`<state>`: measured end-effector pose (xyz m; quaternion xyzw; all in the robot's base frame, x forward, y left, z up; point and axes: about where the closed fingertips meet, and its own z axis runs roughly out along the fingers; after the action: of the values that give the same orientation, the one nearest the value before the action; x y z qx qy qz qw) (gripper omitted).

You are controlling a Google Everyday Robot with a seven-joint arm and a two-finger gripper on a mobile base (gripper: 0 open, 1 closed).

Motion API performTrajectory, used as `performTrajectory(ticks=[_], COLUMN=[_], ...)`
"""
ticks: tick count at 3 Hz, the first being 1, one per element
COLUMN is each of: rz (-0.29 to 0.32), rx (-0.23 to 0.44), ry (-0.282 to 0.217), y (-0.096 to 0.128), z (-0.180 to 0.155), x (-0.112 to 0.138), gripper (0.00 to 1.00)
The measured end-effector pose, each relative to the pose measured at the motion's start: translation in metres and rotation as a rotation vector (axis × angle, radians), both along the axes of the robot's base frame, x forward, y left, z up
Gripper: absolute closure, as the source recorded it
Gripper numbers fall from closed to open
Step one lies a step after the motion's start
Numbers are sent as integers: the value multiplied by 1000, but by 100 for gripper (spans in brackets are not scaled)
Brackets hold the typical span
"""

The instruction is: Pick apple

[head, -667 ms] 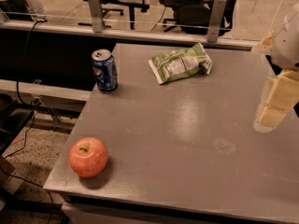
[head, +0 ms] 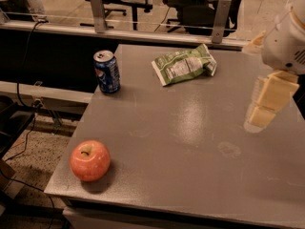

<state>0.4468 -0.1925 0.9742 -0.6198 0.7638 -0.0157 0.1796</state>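
Observation:
The apple point(head: 90, 160) is round and red-orange with a dark stem in a dimple. It sits upright on the grey table point(head: 190, 142) near the front left corner. My gripper point(head: 263, 113) hangs at the right side of the table, cream-coloured, pointing down and to the left, well above the surface. It is far to the right of the apple and holds nothing that I can see.
A blue soda can point(head: 107, 71) stands at the table's back left edge. A green snack bag point(head: 184, 64) lies at the back middle. Beyond the table are a metal rail, glass panel and office chairs. Cables run on the floor at left.
My gripper has shifted slightly to the left over the table. The apple, can and bag have not moved.

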Motion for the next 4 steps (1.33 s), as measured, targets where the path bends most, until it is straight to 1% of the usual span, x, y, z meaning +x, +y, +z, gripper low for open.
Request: performTrajectory(ticks=[1, 2, 3, 4], rz=[118, 237, 324, 415], rx=[96, 190, 250, 318], ry=[1, 27, 44, 49], y=[54, 111, 152, 199], z=[-18, -41, -56, -68], x=[5, 1, -4, -9], gripper=[0, 0, 0, 0])
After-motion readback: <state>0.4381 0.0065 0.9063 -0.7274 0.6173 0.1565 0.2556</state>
